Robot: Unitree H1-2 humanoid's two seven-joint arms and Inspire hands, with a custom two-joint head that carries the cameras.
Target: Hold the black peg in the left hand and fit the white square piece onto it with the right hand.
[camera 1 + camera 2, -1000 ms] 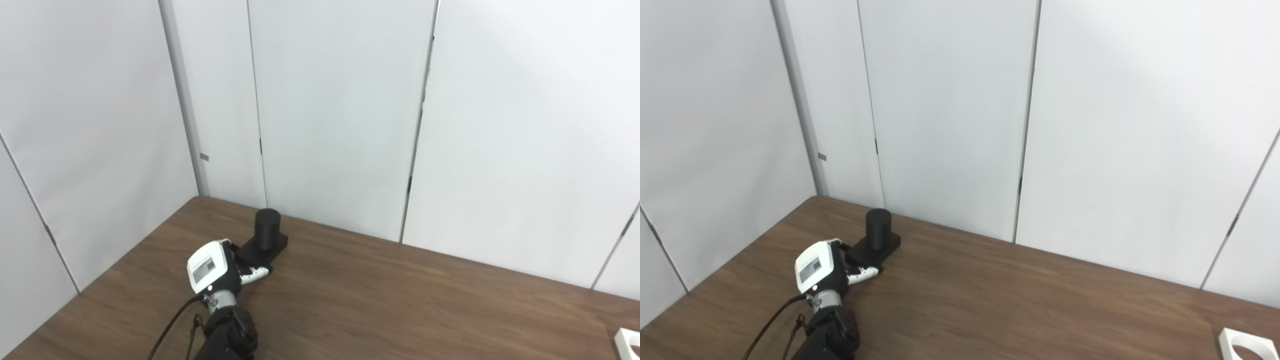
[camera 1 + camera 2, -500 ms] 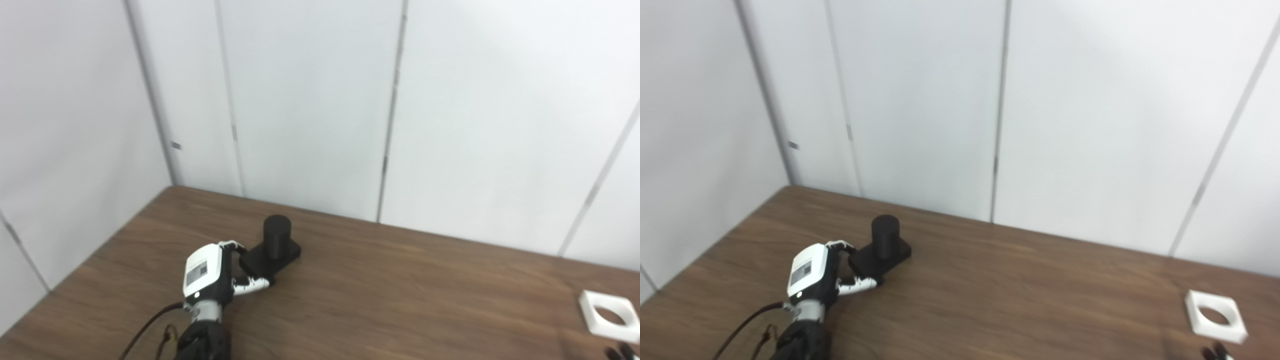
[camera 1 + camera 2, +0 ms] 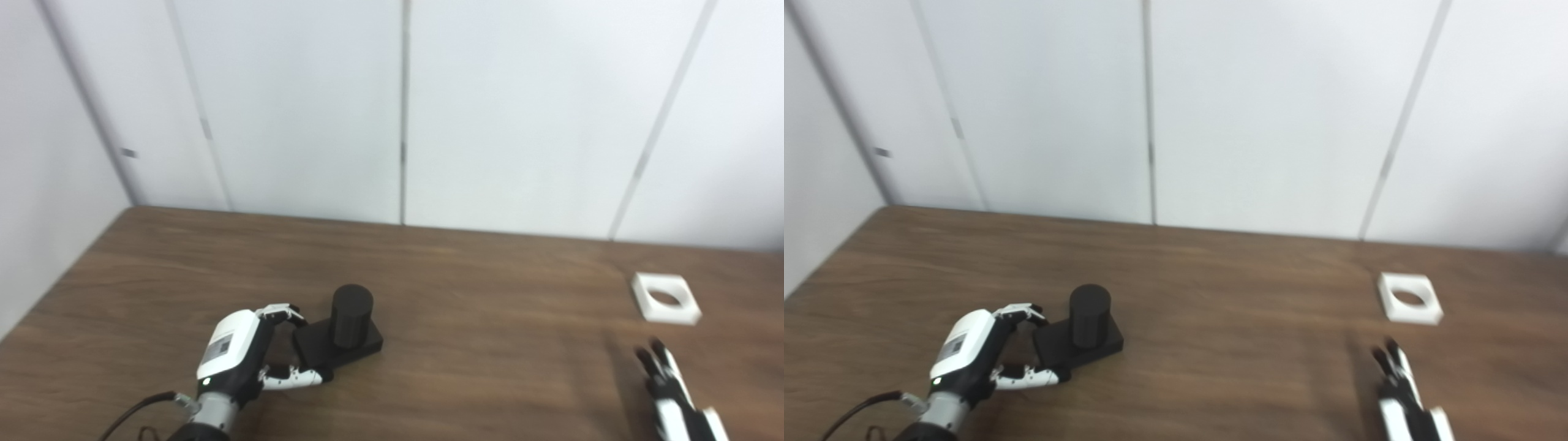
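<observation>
The black peg is a short cylinder standing upright on a flat black square base, left of the table's middle. My left hand holds the base's left side, with fingers curled on its far corner and thumb against its near edge. The peg is being carried over the table. The white square piece, with a round hole, lies flat at the far right. My right hand comes in at the bottom right, fingers stretched out and holding nothing, a short way nearer me than the white piece.
A brown wooden table lies under everything. White wall panels close it off at the back and on the left. A black cable trails from my left wrist.
The camera has swung right and down, bringing the white piece fully into view. My right hand has come up from the bottom right. My left hand has carried the peg by its base to the right and nearer me.
</observation>
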